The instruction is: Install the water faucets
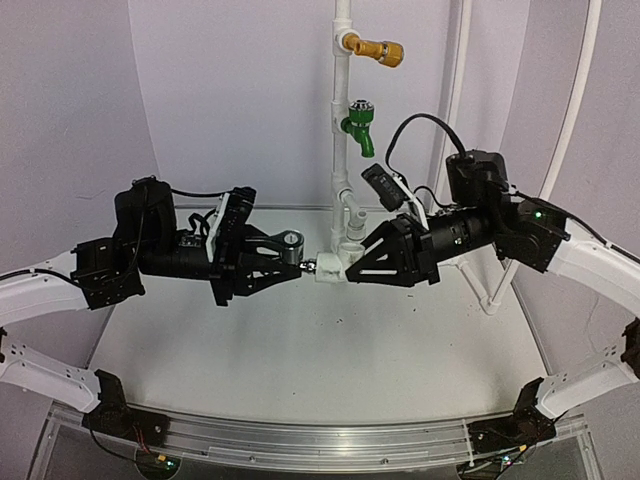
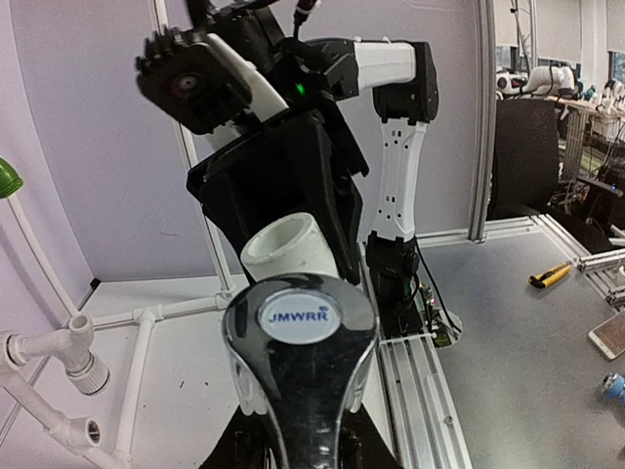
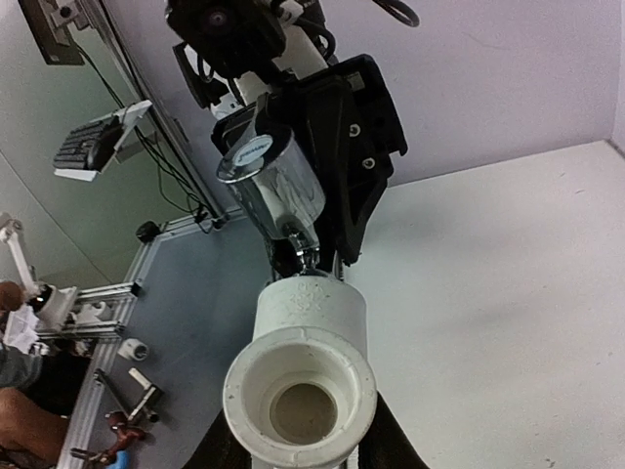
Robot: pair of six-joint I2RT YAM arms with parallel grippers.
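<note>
The shiny silver tap (image 1: 291, 243) hangs in mid-air above the table's middle, and my left gripper (image 1: 288, 258) is shut on its body. In the left wrist view its lever cap marked JMWRR (image 2: 298, 318) fills the foreground. My right gripper (image 1: 350, 268) is shut on the white fitting (image 1: 328, 270), level with the tap. In the right wrist view the fitting's round socket (image 3: 303, 391) faces the camera. The tap's threaded end (image 3: 306, 256) meets the fitting's far side. Both sets of fingertips are largely hidden behind the pieces.
A white upright pipe (image 1: 340, 100) stands behind the grippers, carrying a yellow-brass tap (image 1: 380, 50) and a green tap (image 1: 358, 125). White pipework (image 1: 482, 290) lies on the table at the right. Open pipe sockets (image 2: 76, 357) are seen in the left wrist view. An aluminium rail (image 1: 320, 435) runs along the near edge.
</note>
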